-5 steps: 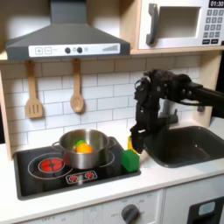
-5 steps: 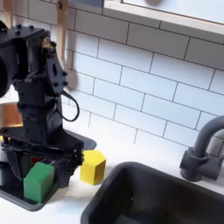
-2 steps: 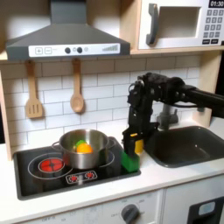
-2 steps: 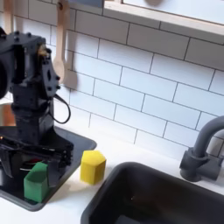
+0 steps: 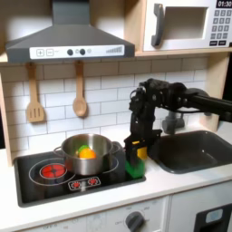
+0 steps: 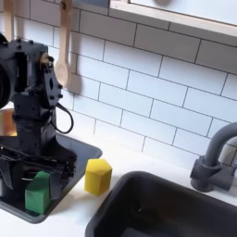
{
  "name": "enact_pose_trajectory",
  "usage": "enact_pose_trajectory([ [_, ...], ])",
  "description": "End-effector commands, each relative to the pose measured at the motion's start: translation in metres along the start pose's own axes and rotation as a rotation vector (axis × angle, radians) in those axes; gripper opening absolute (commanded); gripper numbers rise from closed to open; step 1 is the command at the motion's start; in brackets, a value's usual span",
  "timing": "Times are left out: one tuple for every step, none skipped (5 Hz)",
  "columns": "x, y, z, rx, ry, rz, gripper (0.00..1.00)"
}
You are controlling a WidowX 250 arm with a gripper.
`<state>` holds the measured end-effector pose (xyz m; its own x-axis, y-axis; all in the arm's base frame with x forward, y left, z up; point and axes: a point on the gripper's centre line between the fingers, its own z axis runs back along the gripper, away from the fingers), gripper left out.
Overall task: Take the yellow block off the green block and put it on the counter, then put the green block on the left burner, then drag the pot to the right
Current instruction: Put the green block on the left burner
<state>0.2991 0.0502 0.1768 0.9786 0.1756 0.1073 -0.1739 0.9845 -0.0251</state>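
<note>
In the second exterior view, the green block (image 6: pixel 38 193) is seen directly beneath the gripper (image 6: pixel 39 178), between jaws spread open, not yet clasped.

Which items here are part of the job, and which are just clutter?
Job items:
- yellow block, on the counter beside the sink
- green block, between the gripper fingers at the stovetop's edge
- pot, on the stovetop, toy food inside

Lying about:
- two wooden utensils on the wall
- sink and faucet
- microwave
</note>
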Motion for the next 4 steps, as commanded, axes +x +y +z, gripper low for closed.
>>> enact_pose_trajectory([
  [0.003,-0.002,-0.016,0.003,0.012,0.006,1.0],
  [0.005,-0.001,-0.02,-0.001,0.02,0.017,1.0],
  [0.009,0.0,-0.022,0.005,0.019,0.016,1.0],
  [0.008,0.0,-0.029,0.003,0.044,0.019,1.0],
])
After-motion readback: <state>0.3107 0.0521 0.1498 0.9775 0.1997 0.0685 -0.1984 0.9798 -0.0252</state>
